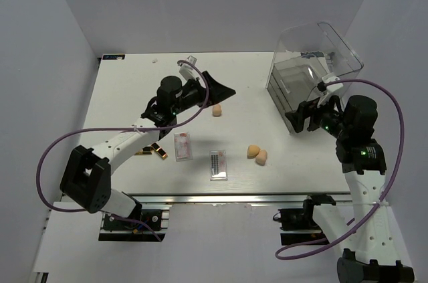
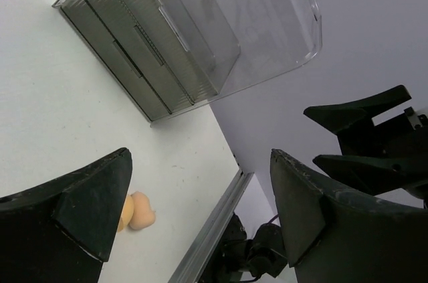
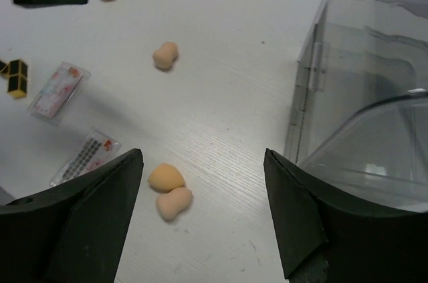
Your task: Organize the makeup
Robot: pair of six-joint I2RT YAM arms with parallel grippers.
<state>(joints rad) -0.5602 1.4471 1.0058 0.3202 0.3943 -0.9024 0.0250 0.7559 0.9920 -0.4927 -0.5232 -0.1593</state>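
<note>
Closing on the peach sponge just below the left gripper, whose jaws stand wide and empty, could squirt the soft egg sideways if pinched off-centre. Right gripper, likewise spread and holding nothing, hangs beside the clear drawer box at upper right and might knock it.

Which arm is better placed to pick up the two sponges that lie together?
Right. The pair of sponges lies just ahead of the right gripper, whose jaws are open; the left gripper is farther off.
</note>
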